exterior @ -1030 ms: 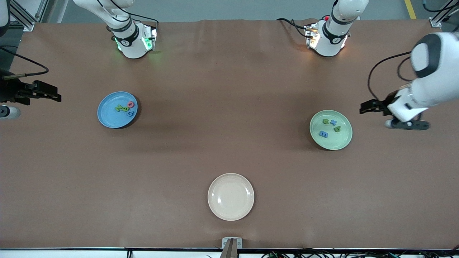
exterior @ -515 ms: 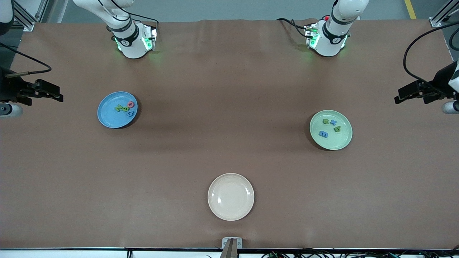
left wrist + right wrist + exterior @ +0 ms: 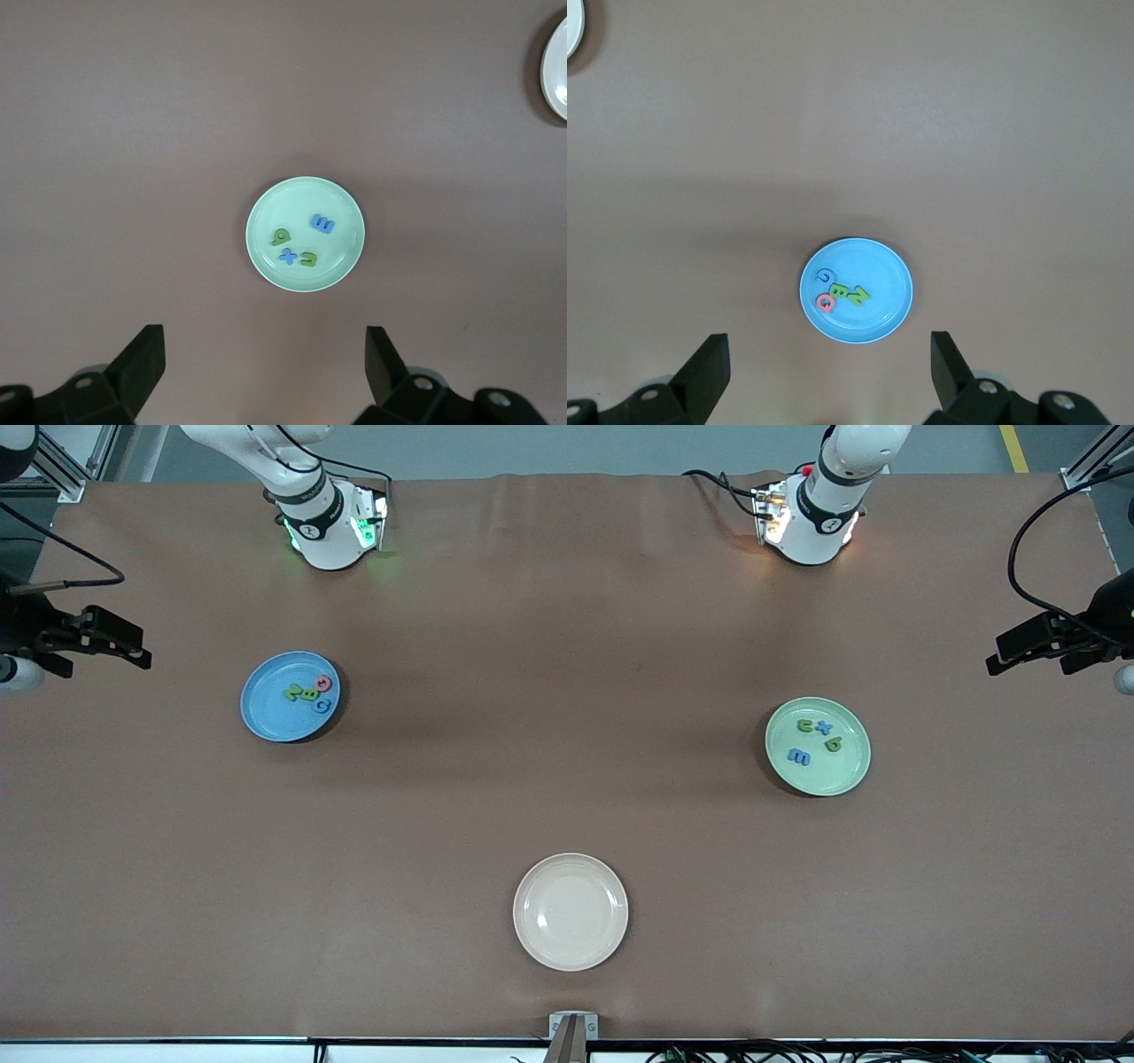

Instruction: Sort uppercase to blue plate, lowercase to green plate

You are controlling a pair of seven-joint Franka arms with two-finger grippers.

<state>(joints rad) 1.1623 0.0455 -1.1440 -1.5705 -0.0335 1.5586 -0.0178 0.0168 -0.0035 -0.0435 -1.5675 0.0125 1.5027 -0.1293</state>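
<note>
The blue plate [image 3: 266,708] [image 3: 881,270] holds the uppercase letters: a green N [image 3: 293,691], a green B [image 3: 310,695], a pink-red Q [image 3: 324,683] and a blue G [image 3: 323,705]. The green plate [image 3: 842,766] [image 3: 301,199] holds the lowercase letters: a green u [image 3: 804,725], a blue t [image 3: 825,726], a green b [image 3: 833,745] and a blue m [image 3: 798,757]. My left gripper [image 3: 1005,654] [image 3: 263,341] hangs open and empty high over the table's edge at the left arm's end. My right gripper [image 3: 133,646] [image 3: 829,347] hangs open and empty over the right arm's end.
A cream plate [image 3: 570,911] with nothing in it lies near the table's front edge, midway between the two ends. Both arm bases [image 3: 332,522] [image 3: 811,518] stand along the table's back edge. Brown cloth covers the table.
The left arm has swung away from beside the green plate out to its end of the table. The right gripper has shifted slightly. Plates and letters have not moved.
</note>
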